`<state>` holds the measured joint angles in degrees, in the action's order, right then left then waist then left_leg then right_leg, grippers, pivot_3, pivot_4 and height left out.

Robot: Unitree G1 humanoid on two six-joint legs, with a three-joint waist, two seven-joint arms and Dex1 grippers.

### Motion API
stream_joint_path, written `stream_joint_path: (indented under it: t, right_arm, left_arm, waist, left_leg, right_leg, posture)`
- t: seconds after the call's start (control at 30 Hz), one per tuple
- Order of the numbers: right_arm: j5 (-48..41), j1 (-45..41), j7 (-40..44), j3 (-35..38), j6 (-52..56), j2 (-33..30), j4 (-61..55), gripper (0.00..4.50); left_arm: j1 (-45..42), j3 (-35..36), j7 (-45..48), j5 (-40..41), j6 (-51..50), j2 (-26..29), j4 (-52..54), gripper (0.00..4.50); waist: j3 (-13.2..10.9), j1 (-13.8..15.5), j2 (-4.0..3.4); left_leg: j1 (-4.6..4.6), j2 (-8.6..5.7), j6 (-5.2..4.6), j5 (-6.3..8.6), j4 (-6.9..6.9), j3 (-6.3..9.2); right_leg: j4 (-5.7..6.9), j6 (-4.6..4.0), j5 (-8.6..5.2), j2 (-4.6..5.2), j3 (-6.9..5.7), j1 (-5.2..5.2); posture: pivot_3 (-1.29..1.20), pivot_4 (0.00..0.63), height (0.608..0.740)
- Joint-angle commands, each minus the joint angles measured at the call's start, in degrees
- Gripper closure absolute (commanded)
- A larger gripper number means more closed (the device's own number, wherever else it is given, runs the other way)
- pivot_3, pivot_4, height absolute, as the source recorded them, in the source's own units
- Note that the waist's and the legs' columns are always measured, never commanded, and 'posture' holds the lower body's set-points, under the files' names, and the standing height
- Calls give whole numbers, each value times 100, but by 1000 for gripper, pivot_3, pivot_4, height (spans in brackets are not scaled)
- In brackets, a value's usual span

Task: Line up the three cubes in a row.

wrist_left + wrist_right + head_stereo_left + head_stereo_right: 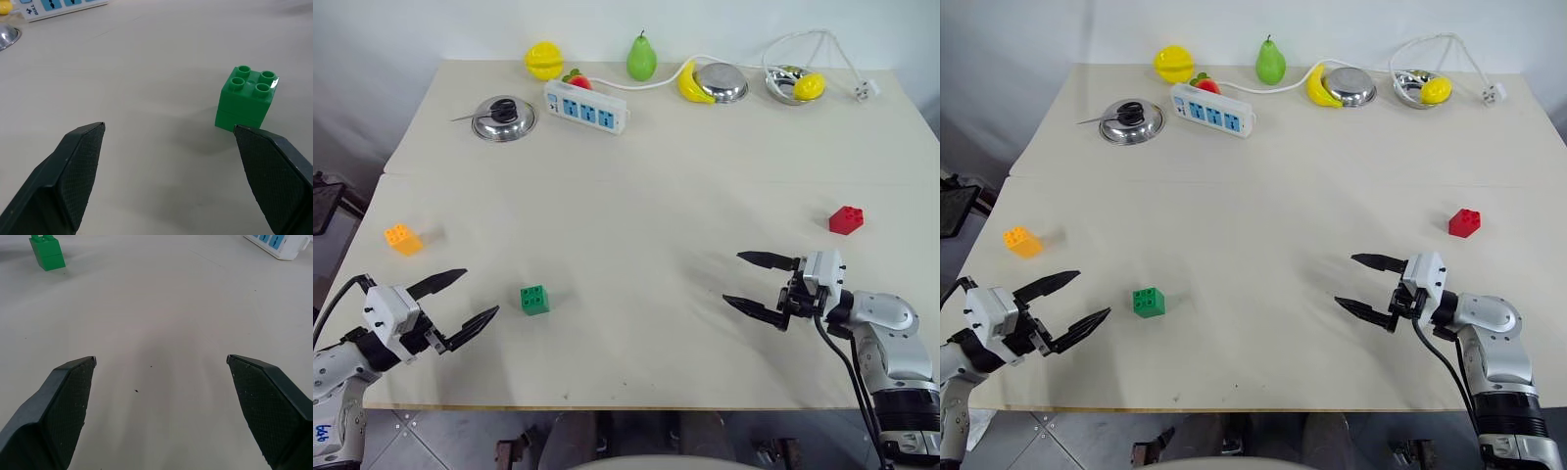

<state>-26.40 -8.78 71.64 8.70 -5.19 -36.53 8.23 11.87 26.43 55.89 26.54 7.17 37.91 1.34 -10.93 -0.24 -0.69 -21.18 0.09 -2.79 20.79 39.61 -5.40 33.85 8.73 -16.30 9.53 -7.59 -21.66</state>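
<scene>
Three studded cubes lie far apart on the white table (pixel 636 176). The orange-yellow cube (pixel 403 238) sits at the left edge, the green cube (pixel 534 299) near the front left, the red cube (pixel 846 219) at the right. My left gripper (pixel 465 299) hangs open and empty just left of the green cube (pixel 246 98), pointing toward it. At the front right, my right gripper (pixel 744 279) is open and empty over bare table, left of and nearer than the red cube. The green cube (pixel 47 252) shows far off in the right wrist view.
Along the table's far edge stand a pot lid (pixel 504 117), a white power strip (pixel 585 106) with its cable, toy fruit including a green pear (pixel 641 59) and a banana (pixel 690 86), and two metal bowls (pixel 724 83). The table's front edge runs just below both grippers.
</scene>
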Motion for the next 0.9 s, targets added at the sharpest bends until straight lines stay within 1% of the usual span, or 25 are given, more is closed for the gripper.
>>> stream_joint_path:
  t: [0.03,0.07,0.13,0.17,0.27,0.33,0.4,0.47,0.57,0.63,0.67,0.73,0.83,0.9]
  right_arm:
    - [-42,-18,-59,103,-106,-8,-160,0]
    - [-59,-5,-90,142,-137,4,-190,0]
    - [-239,71,-342,391,-22,32,-352,0]
    - [-307,121,-474,521,21,37,-432,0]
    - [-495,490,-1225,1232,223,54,-735,0]
    - [-529,813,-1714,1733,229,106,-911,0]
    - [-608,1150,-2206,2185,270,258,-1085,0]
    - [-490,1515,-2899,2726,115,549,-1167,0]
    - [-371,2075,-3811,3282,84,1079,-1339,0]
    - [-225,2340,-4108,3357,113,1244,-1389,0]
    - [-26,2430,-4424,3316,378,1224,-1379,0]
    - [3,2388,-4832,3309,754,1163,-1434,0]
    - [-154,2023,-4968,3228,1345,759,-1547,0]
    - [-178,1645,-5167,3122,2174,307,-1560,0]
  left_arm:
    - [-31,50,-127,-1,-44,12,47,23]
    - [-76,63,-191,98,-249,35,94,23]
    - [-253,174,-236,754,-865,52,366,23]
    - [-335,222,-290,925,-1042,60,492,23]
    - [-693,15,-302,1315,-1641,198,993,23]
    - [-1013,-254,-387,1328,-1823,150,1229,23]
    - [-1288,-599,-355,1155,-1865,115,1348,23]
    - [-1662,-1057,-263,1022,-1957,68,1368,23]
    - [-2179,-1740,42,790,-2099,113,1205,23]
    - [-2421,-1994,101,745,-2275,98,1110,23]
    - [-2577,-2123,123,693,-2327,62,1044,23]
    - [-2816,-2316,179,615,-2406,23,958,23]
    - [-3002,-2391,194,637,-2505,-46,908,23]
    - [-3014,-2435,181,594,-2515,-72,938,23]
  waist:
    - [0,1,0]
    - [0,5,0]
    - [0,15,0]
    - [0,26,0]
    - [0,55,1]
    - [1,114,-1]
    - [3,139,-3]
    - [4,155,-5]
    - [5,171,-8]
    - [7,146,-11]
    - [8,133,-14]
    - [10,34,-18]
    - [11,-108,-23]
    - [11,-156,-34]
  left_leg:
    - [0,0,0,0,0,0]
    - [0,0,0,0,0,0]
    - [-1,-1,-1,0,1,1]
    - [-1,0,-1,-1,2,2]
    - [-4,-3,-1,0,7,10]
    - [-4,-9,-1,0,6,14]
    - [-2,-13,-1,0,6,11]
    - [-1,-13,-1,0,4,8]
    - [0,-10,2,-2,3,0]
    - [1,-9,5,-3,2,-2]
    - [3,-10,4,-3,0,-5]
    - [7,-8,5,-3,0,-13]
    - [16,1,7,-6,0,-27]
    - [23,3,6,-9,0,-31]
  right_leg:
    - [0,0,0,0,0,0]
    - [0,0,0,0,0,0]
    - [1,0,0,0,0,0]
    - [2,0,0,0,0,1]
    - [4,0,0,3,0,3]
    - [3,0,0,5,0,6]
    - [2,0,0,5,3,7]
    - [3,0,0,0,3,7]
    - [4,0,0,-10,6,6]
    - [1,0,0,-15,8,6]
    - [2,0,0,-15,13,5]
    - [3,1,0,-19,21,4]
    - [8,3,1,-21,38,3]
    - [14,3,1,-21,45,3]
  posture:
    - [0,150,740]
    - [0,150,740]
    - [0,150,740]
    - [0,150,740]
    - [0,150,740]
    - [0,150,740]
    - [0,150,740]
    - [0,150,740]
    - [0,150,740]
    - [0,150,740]
    - [0,150,740]
    - [0,150,740]
    - [0,150,740]
    - [0,150,740]
